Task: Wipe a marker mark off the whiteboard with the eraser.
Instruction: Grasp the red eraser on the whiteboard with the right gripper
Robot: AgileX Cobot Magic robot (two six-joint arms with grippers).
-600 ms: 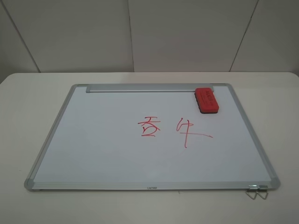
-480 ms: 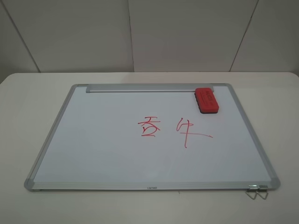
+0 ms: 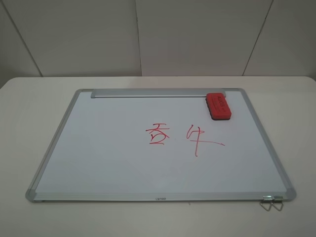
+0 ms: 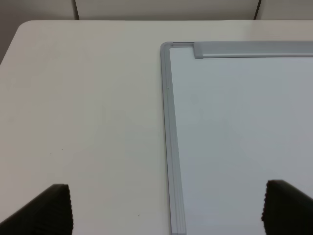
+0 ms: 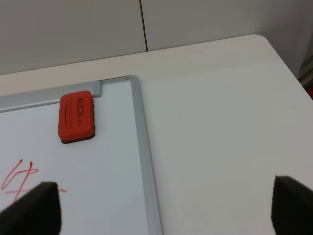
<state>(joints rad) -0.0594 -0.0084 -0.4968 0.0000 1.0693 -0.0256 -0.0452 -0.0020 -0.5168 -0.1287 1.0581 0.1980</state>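
Note:
The whiteboard lies flat on the table. The small red marker mark, with stacked strokes, sits near the board's middle. The red eraser rests on the board's far right corner, just below the tray strip, lettering up. In the right wrist view the eraser lies ahead of my right gripper, which is open and well short of it. My left gripper is open and short of the whiteboard's left frame. Neither gripper shows in the exterior high view.
A second red mark with a long horizontal tail lies right of the small one. A metal clip pokes out at the board's near right corner. White table surrounds the board; a wall stands behind.

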